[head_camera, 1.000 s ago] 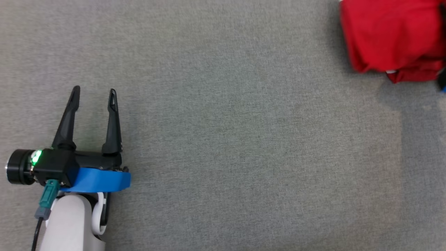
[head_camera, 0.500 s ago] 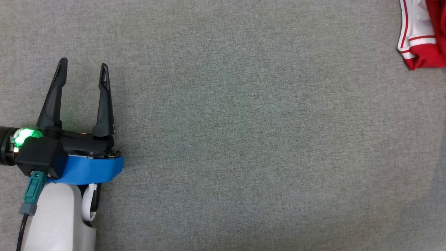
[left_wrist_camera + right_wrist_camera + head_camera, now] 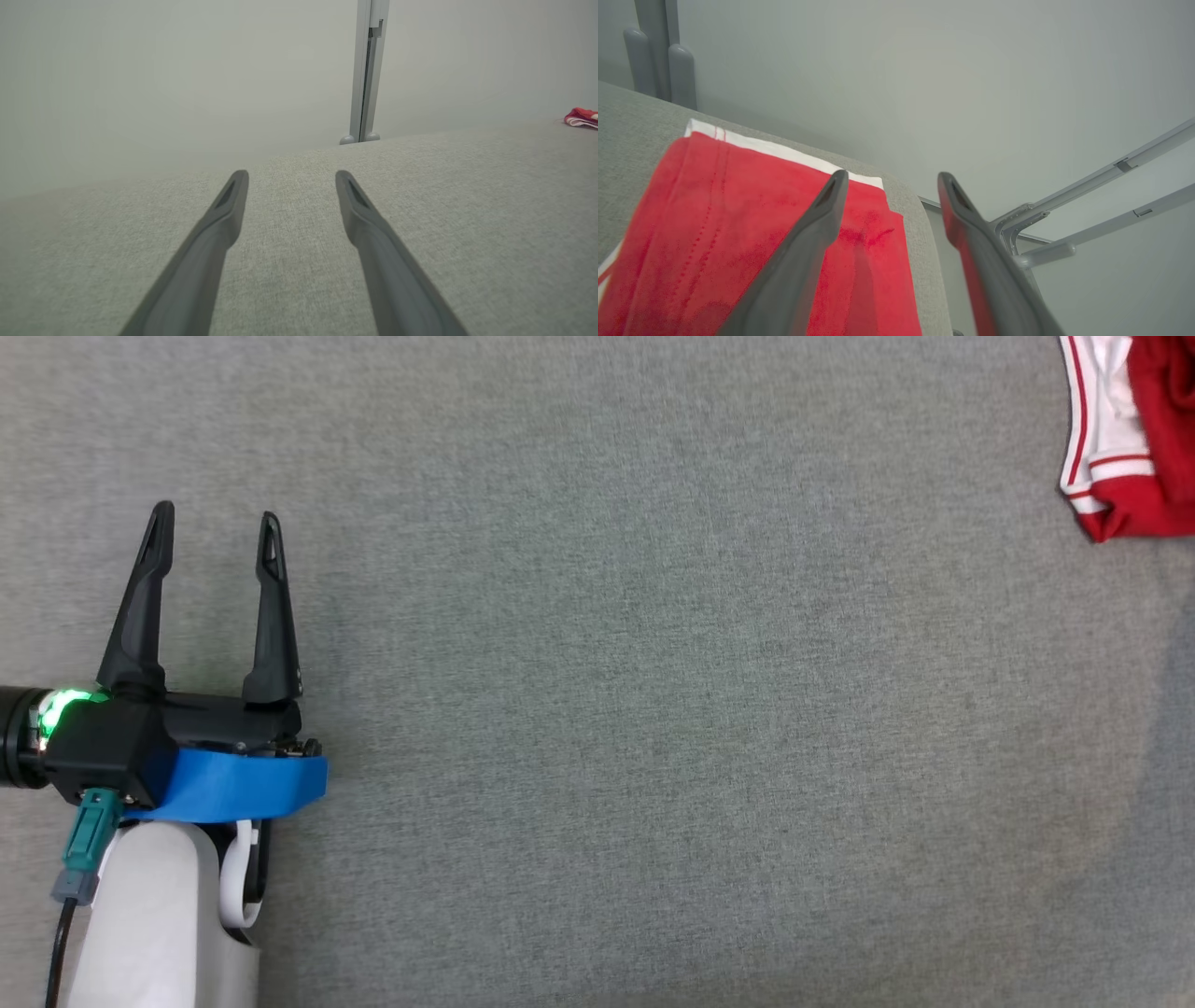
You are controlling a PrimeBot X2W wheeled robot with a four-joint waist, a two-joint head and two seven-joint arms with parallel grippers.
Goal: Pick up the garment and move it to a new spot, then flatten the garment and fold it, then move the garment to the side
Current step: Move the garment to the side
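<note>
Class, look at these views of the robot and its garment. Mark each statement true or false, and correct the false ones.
1. The left hand is open and empty. True.
2. The garment is blue. False: it is red with white trim.
3. The garment lies between the left hand's fingers. False: it lies far off to the robot's right, at the head view's upper right corner.
4. The right hand is open. True.
5. The garment lies in the middle of the grey surface. False: it lies by an edge.
</note>
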